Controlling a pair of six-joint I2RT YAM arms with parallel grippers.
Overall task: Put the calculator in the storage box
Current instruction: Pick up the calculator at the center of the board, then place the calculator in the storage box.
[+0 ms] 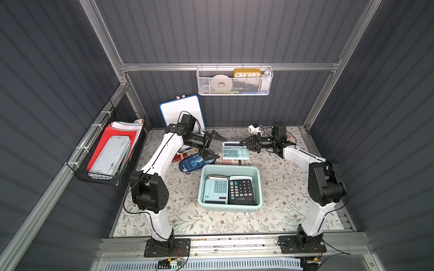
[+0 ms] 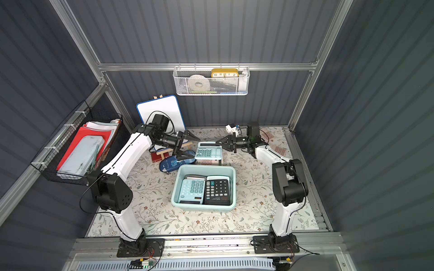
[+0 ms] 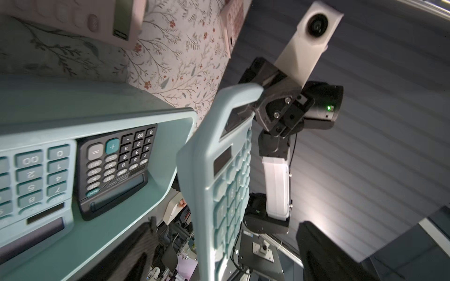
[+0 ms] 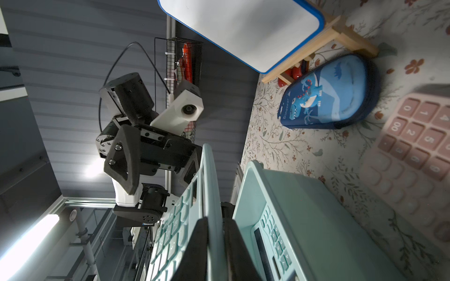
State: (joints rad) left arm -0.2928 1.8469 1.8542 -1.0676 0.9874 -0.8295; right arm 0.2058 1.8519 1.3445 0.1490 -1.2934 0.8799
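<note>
The calculator (image 1: 235, 152) hangs in the air just beyond the far rim of the storage box (image 1: 230, 167), above the counter (image 1: 281, 187) and a pink calculator (image 4: 414, 146) lying there. The right end effector (image 1: 243, 143) is clamped on its right edge near the display corner; the right wrist view shows both pads pressed flat on the casing. The left end effector (image 1: 215, 146) sits at the opposite edge with its jaws spread wide, gripping nothing, so the load appears to rest on the right arm alone.

The calculator's long axis seems to run away from the box: key end nearer the box, display end farther. The box therefore lies straight toward the robot from the held piece — a short pull back and a drop would likely finish it.

Inside the box a teal calculator (image 1: 215, 190) and a black calculator (image 1: 242, 192) lie side by side, nearly covering the floor — the newcomer will probably have to land on top.
</note>
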